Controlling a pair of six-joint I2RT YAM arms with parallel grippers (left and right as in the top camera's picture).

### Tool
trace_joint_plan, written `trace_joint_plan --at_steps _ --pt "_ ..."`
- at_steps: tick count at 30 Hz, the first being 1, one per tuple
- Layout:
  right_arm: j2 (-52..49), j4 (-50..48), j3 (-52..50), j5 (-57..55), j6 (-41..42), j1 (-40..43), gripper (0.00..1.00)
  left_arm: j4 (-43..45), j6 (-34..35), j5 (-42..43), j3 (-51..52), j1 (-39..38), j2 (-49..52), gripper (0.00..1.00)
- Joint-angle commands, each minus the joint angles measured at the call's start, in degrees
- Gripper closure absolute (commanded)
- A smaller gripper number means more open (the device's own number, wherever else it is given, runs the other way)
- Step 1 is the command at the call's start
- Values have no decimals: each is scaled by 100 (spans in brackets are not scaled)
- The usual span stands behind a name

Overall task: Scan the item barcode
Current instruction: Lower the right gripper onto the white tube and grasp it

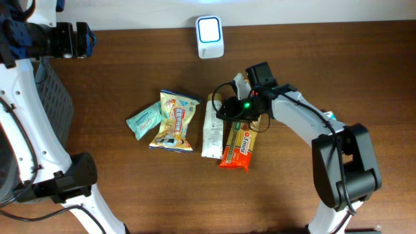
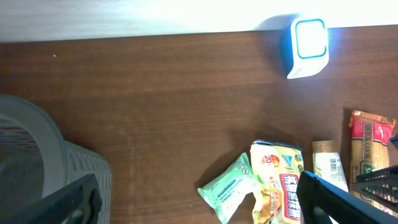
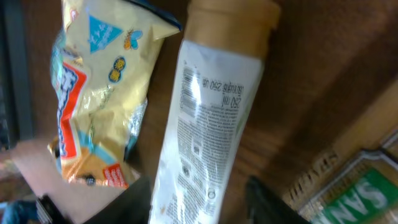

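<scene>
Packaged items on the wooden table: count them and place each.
4. Left to right: small mint-green packet, yellow foil snack bag, white tube with tan cap, orange-red packet partly under the right gripper. More may be hidden beneath it.

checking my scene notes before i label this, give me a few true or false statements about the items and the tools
1. The scanner has its screen lit. True.
2. The yellow snack bag lies inside the grey basket. False: it lies on the table, between the green packet and the white tube.
3. The left tool is wide open with nothing in it. True.
4. The right tool hovers over the scanner. False: it is down by the white tube and the orange pack, well away from the scanner.
</scene>
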State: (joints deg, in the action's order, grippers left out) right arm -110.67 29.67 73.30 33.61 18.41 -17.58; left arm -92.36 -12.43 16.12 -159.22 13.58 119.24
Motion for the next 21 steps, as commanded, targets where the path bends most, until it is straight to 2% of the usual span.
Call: trace_joint_plan --at_steps 1,7,11,12,13,14,18,21 --pt "-52 -205 -352 33 356 -20 57 7 -35 44 -15 9 -55 1" --pt "-448 -247 -398 48 476 -260 59 9 -33 44 -15 9 -55 1" --pt "-702 -378 -402 46 616 -417 65 7 -35 44 -15 9 -55 1" --pt "-726 -385 -402 46 614 -455 75 9 -33 44 -15 9 -55 1" --pt "-726 -387 -402 46 614 -459 92 9 -33 44 -15 9 -55 1" --pt "-723 -417 -398 44 612 -457 96 9 -33 44 -15 9 -55 1" --pt "-498 -247 -125 -234 293 -455 96 9 -35 44 -15 9 -55 1" --pt "-409 949 719 -1720 -85 -605 96 7 -35 42 -15 9 -55 1"
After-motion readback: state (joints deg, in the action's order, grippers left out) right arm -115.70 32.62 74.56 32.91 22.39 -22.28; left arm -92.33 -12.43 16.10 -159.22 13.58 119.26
